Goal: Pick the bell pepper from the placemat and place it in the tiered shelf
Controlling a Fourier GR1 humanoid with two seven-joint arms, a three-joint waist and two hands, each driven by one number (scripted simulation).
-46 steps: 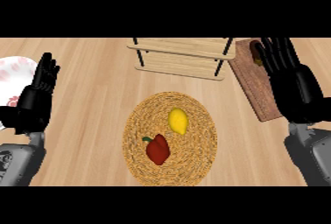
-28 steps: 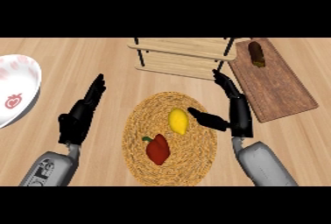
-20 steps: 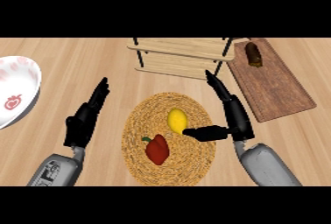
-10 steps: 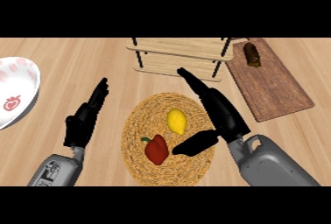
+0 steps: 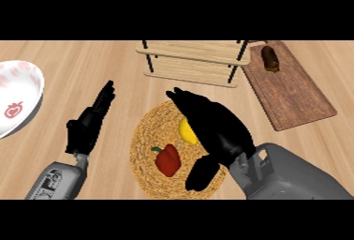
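We're looking down at a light wooden desk (image 5: 90,61). At the far edge, a pale wood tiered shelf with black posts (image 5: 194,61) is sitting just left of a brown rectangular cutting board (image 5: 294,93), which is carrying a small dark brown item (image 5: 270,59) at its far end. In the middle we've got a round woven straw placemat (image 5: 149,159), and a white plate with a red pattern (image 5: 17,101) is poking in from the left edge.

Our black right hand (image 5: 214,129) is hanging over the placemat with fingers straight and spread, thumb pointing down toward the mat's near rim, gripping nothing. It's covering part of an oval yellow lemon (image 5: 186,132). Our black left hand (image 5: 88,123) is resting open left of the mat, fingers up.

The red bell pepper with a green stem (image 5: 167,159) is lying on the placemat, just left of the right thumb, untouched.
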